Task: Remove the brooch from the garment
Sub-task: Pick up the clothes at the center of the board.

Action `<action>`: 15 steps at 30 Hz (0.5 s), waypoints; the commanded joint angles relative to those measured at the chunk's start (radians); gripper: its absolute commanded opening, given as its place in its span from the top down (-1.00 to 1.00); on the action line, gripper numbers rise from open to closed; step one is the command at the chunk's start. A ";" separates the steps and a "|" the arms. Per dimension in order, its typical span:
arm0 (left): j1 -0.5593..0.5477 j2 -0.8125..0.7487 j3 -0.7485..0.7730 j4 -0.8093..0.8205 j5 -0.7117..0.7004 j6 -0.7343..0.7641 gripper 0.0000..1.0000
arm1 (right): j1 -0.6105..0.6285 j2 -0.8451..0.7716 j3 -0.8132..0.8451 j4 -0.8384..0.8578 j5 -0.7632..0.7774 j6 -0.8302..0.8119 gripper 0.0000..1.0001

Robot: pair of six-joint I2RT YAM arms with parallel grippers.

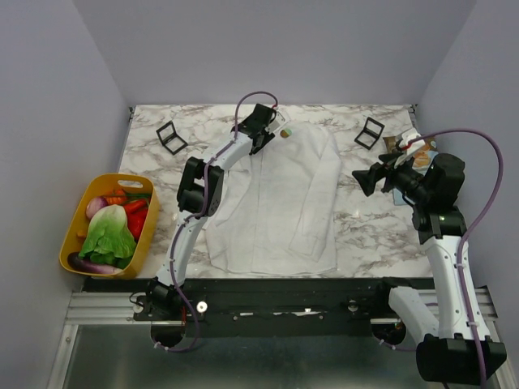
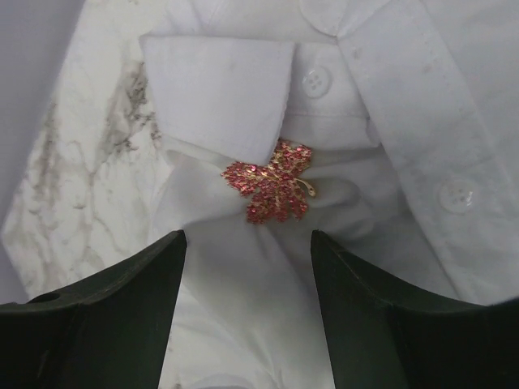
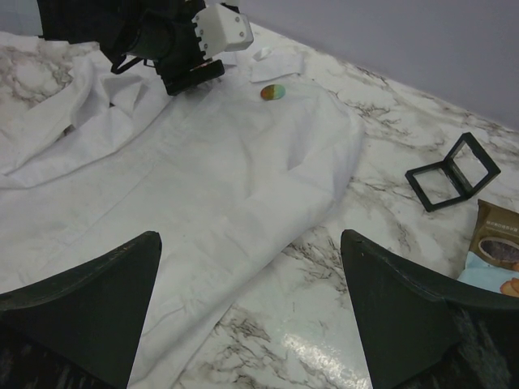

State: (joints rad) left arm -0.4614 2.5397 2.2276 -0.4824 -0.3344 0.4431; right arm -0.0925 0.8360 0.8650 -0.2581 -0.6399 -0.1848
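Left gripper: jaws apart, nothing between them, not touching anything that shows. Its wrist view looks down the fingers onto the collar end of the large white thin-fabric button-up shirt.

A red glittery leaf-shaped brooch with gold edging is pinned on bunched fabric just past the fingertips. It is roughly centred on the gap, slightly toward the right finger, and clear of both fingers. Its upper edge meets the tip of the white collar flap. A white shirt button sits just above it.

Top and right wrist views show a small round pin, half green and half orange-red, on the shirt near the collar, just beside the left gripper's tip on its right. Can't tell whether it is the same item as the leaf in the wrist view.

The shirt lies spread out, collar at the far end, on the white-grey marble table.

Right gripper: wide open and empty, held above the table by the shirt's right side, well apart from the brooch.

Also there:
- a black square case at far left
- a second black square case at far right
- a yellow basket of toy vegetables on the table's front-left corner
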 commanded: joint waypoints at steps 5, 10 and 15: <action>-0.028 -0.059 -0.152 0.122 -0.084 0.183 -0.47 | 0.002 0.012 -0.009 0.002 0.017 -0.010 -1.00; -0.054 -0.076 -0.218 0.235 -0.112 0.261 -0.47 | 0.004 0.017 -0.008 0.002 0.019 -0.011 -1.00; -0.077 -0.075 -0.256 0.298 -0.132 0.330 -0.46 | 0.004 0.012 -0.011 0.002 0.017 -0.012 -1.00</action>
State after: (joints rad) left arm -0.5137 2.4783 2.0048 -0.2272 -0.4454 0.6933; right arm -0.0925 0.8509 0.8646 -0.2581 -0.6399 -0.1848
